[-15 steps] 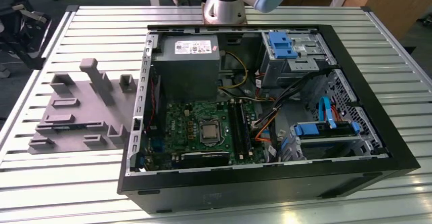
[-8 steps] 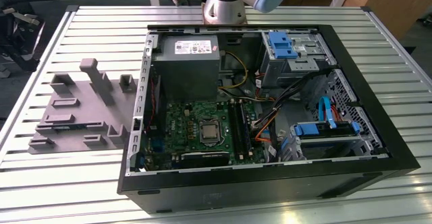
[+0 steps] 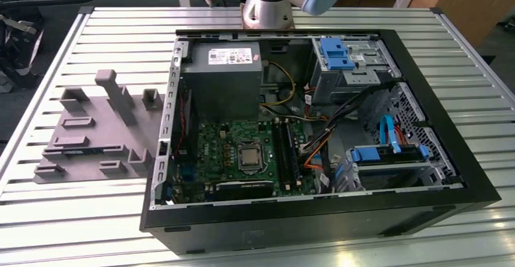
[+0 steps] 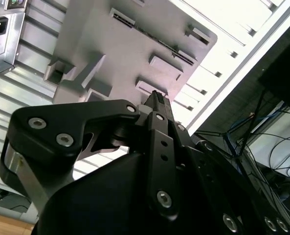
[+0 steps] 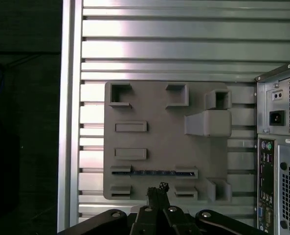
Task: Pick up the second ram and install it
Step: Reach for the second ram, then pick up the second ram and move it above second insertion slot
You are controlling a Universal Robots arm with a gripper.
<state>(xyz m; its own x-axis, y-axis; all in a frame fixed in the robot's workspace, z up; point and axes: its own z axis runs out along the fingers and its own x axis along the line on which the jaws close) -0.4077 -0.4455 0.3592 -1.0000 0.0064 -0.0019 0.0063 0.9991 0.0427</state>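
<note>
The second ram (image 5: 154, 172) is a thin dark stick lying on edge across two low blocks of the grey holder plate (image 5: 154, 117). It also shows in the second wrist view (image 4: 154, 38) and in the exterior view (image 3: 76, 149), on the plate beside the computer case. My gripper (image 5: 159, 189) hangs well above the plate with its fingers (image 4: 157, 100) shut together and nothing between them. In the first wrist view the fingertips sit just short of the stick's middle. The motherboard's black slots (image 3: 283, 149) lie inside the open case.
The open computer case (image 3: 322, 219) stands on the slatted metal table (image 3: 96, 219), with the grey power supply (image 3: 225, 80), blue drive brackets (image 3: 334, 53) and loose cables inside. Tall holder blocks (image 3: 113, 89) rise from the plate. The table edge (image 5: 69, 122) runs beside the plate.
</note>
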